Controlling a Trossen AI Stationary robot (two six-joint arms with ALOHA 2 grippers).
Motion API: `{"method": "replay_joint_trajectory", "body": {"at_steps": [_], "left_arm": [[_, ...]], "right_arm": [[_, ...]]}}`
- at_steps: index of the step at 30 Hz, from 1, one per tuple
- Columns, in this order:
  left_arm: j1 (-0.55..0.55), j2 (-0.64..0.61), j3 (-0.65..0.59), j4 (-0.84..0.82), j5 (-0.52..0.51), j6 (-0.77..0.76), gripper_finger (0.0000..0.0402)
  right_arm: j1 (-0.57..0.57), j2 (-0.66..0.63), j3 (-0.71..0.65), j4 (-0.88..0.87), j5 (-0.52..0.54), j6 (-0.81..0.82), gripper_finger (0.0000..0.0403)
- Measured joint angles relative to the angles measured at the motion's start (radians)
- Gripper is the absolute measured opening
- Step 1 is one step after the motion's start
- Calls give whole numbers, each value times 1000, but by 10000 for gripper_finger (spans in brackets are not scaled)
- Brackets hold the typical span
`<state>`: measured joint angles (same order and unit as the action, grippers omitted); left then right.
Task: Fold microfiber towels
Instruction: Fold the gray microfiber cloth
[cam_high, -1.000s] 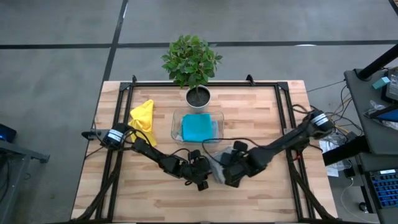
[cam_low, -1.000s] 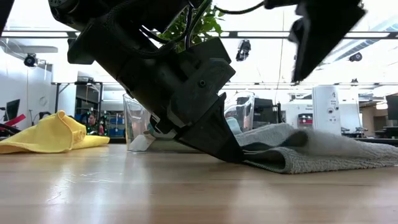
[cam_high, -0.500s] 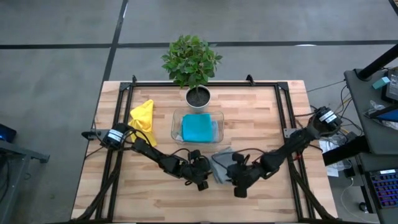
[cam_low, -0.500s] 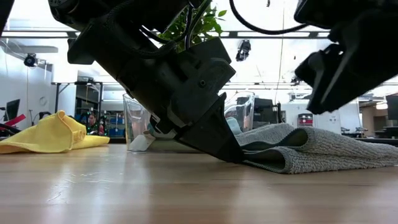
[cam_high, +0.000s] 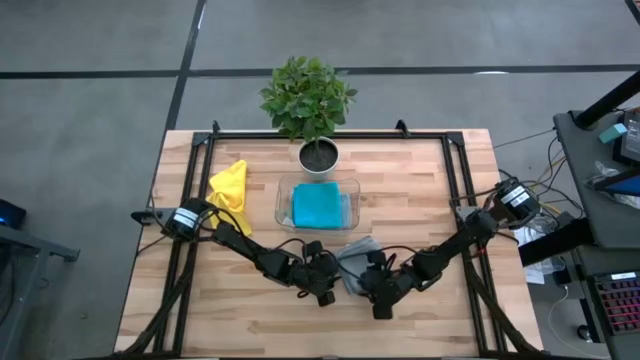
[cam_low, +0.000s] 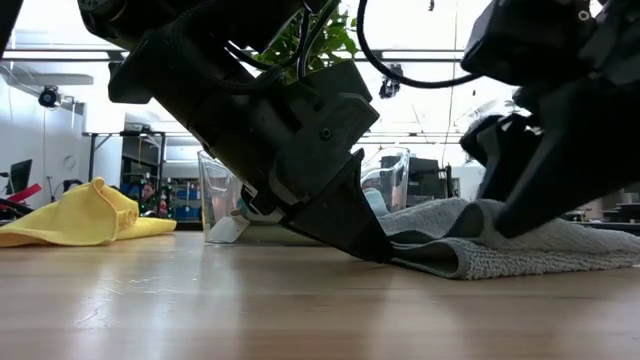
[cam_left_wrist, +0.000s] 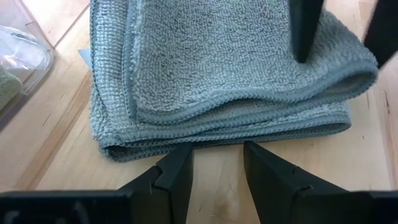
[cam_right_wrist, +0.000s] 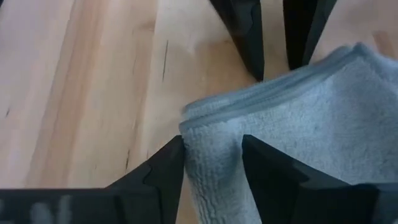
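Observation:
A grey microfiber towel (cam_high: 353, 258) lies folded in several layers on the wooden table, near its middle front. My left gripper (cam_left_wrist: 217, 152) is open, slanting down from the table's left, its fingertips at the towel's folded edge (cam_left_wrist: 214, 138). My right gripper (cam_right_wrist: 212, 146) is open and slants down from the right, a corner of the towel's top layer between its fingers. A yellow towel (cam_high: 230, 187) lies crumpled at the far left. A teal towel (cam_high: 318, 205) lies in the clear tray (cam_high: 283, 195). My left gripper's fingertips (cam_low: 378, 250) rest on the table right at the grey towel's lower edge; whether they touch the cloth I cannot tell. My right gripper stands astride the corner of the towel's top fold (cam_right_wrist: 208, 124). The cloth fills the gap from one finger (cam_right_wrist: 168, 162) to the other. The fingers slant down from the table's right. The towel lies flat on the table.
A potted plant (cam_high: 318, 155) stands behind the tray at the far middle. Black frame rails (cam_high: 190, 210) run along the table's left and right sides. Bare wood (cam_high: 250, 325) spreads along the near edge and at the far right.
My right gripper has come down from above the table onto the grey towel, tipping forward as it sank, and now stands over the towel's corner. The towel has stayed where it was.

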<state>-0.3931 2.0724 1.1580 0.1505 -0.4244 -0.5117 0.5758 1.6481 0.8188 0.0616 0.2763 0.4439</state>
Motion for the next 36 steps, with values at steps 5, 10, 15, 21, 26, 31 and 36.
{"method": "replay_joint_trajectory", "body": {"at_steps": [5,10,15,21,26,31,36], "left_arm": [[0,0,0,0,0,0,127],[0,0,0,0,0,0,127],[0,0,0,0,0,0,127],[0,0,0,0,0,0,127],[0,0,0,-1,0,0,127],[0,-9,1,-9,7,3,127],[0,-59,2,-97,19,-1,127]], "right_arm": [[0,5,6,14,35,-18,106],[0,-8,14,36,51,-35,33],[0,-15,29,27,91,-32,10],[-3,16,45,51,93,-29,9],[-5,53,51,72,87,-19,13],[-14,56,67,72,33,3,43],[-19,56,79,74,-14,10,87]]}}
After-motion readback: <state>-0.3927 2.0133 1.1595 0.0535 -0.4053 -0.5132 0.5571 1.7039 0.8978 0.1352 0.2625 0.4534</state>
